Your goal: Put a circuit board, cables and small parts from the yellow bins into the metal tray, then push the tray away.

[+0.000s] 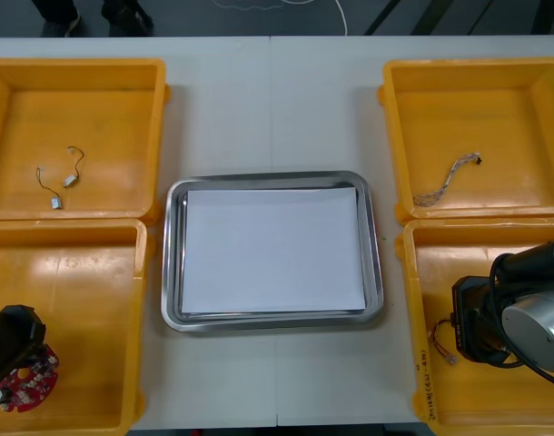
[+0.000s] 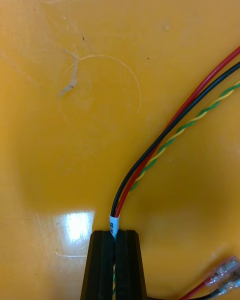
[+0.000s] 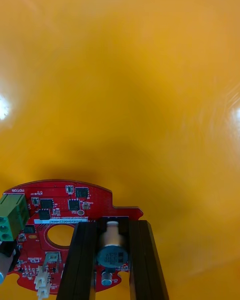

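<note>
Across the front view spreads a light table (image 1: 268, 91) with a thin seam down its middle. Beyond its far edge, along the top of the frame, runs a strip of dark floor (image 1: 259, 16). Four yellow bins (image 1: 77, 68) sit on the table, two down the left side of the frame and two down the right, with one metal tray (image 1: 173, 263), white inside, at centre between them. At lower left the left gripper (image 3: 112, 225) is down in the lower-left bin on the single red circuit board (image 3: 60, 205). In its wrist view the fingers stand apart and pinch a grey cylindrical component (image 3: 112, 252) that stands on the board. At lower right the right gripper (image 2: 116, 232) is in the lower-right bin, its fingers pressed close on one cable bundle (image 2: 165, 130) of red, black and twisted green-and-yellow strands, which runs on past the fingertips across the bin floor. In the upper-left bin lie two small metal parts (image 1: 70, 180) on thin wires, near each other. In the upper-right bin lies one pale twisted cable (image 1: 445, 179).
</note>
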